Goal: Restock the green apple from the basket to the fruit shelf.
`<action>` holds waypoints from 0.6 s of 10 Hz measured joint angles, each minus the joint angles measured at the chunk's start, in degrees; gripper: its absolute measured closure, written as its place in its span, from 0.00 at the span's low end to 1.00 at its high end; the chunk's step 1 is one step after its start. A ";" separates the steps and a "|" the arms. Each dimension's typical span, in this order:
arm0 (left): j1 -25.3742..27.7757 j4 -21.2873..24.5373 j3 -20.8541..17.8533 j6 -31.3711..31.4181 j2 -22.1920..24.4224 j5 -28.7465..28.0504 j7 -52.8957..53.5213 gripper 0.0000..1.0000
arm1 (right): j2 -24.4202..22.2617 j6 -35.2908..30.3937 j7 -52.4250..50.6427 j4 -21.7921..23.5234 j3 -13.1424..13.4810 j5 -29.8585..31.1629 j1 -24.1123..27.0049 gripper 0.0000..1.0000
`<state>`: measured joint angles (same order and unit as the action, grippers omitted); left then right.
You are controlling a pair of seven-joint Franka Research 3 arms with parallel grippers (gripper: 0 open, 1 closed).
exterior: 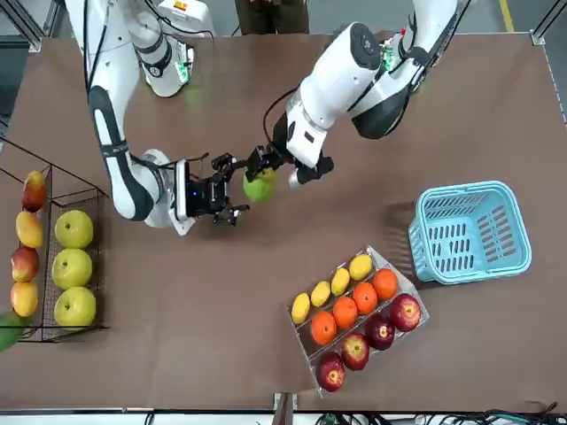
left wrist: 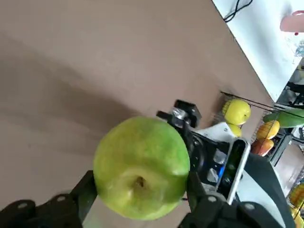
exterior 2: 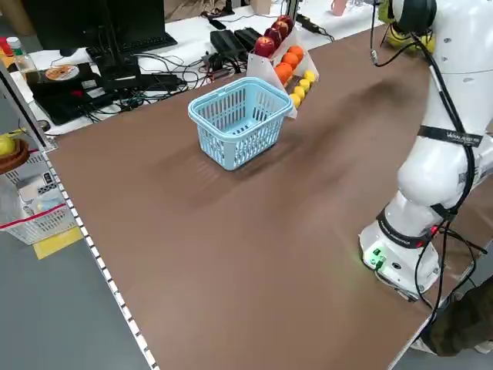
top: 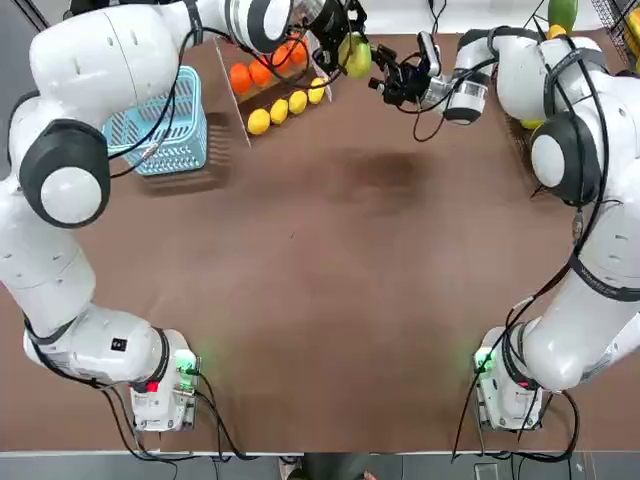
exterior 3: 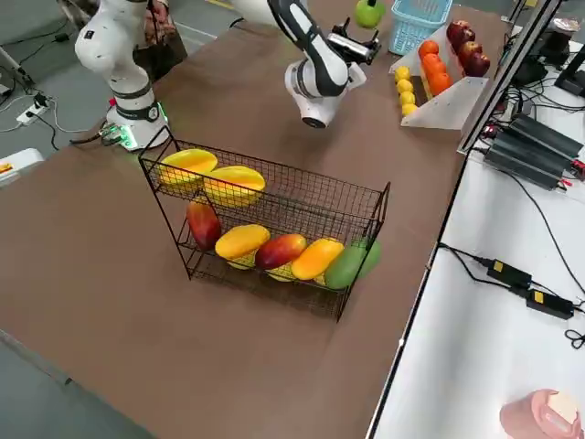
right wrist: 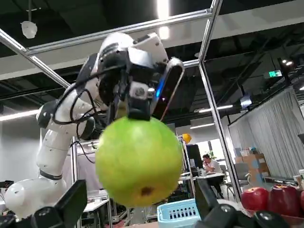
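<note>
The green apple (exterior: 259,185) hangs in the air above the far middle of the table, with my left gripper (exterior: 276,170) shut on it. In the left wrist view the apple (left wrist: 141,167) fills the space between the two fingers. My right gripper (exterior: 232,189) is open and level with the apple, its fingertips right beside it. From the right wrist the apple (right wrist: 138,160) shows between and just beyond the spread fingers. The light blue basket (top: 190,150) stands empty at the far left. The black wire fruit shelf (exterior 3: 356,197) is at the far right, holding mangoes and yellow-green apples.
A white stepped stand (exterior: 416,320) with lemons, oranges and red apples sits between the basket and the apple. The arms' bases (top: 165,385) are at the near edge. A monitor and cables (exterior 2: 115,54) lie on a side bench.
</note>
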<state>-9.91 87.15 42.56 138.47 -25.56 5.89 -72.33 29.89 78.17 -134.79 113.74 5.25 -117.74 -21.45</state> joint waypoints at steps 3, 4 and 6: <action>-2.20 -0.35 -1.38 0.00 -0.36 -1.39 -1.69 0.19 | -0.01 -0.26 0.00 0.40 -0.06 0.05 -0.63 0.00; -2.79 -0.78 -1.68 0.00 -1.04 -2.16 -2.36 0.19 | -0.05 -0.31 0.00 0.70 -0.15 0.04 -0.81 0.00; -4.86 -1.52 -3.22 -0.08 -2.11 -2.61 -2.98 0.19 | -0.29 -0.23 0.00 1.57 -1.01 -0.10 -0.86 0.00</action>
<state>-14.77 85.63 39.34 138.38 -27.67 3.28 -75.31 29.60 77.94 -134.79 115.31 4.24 -117.84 -22.32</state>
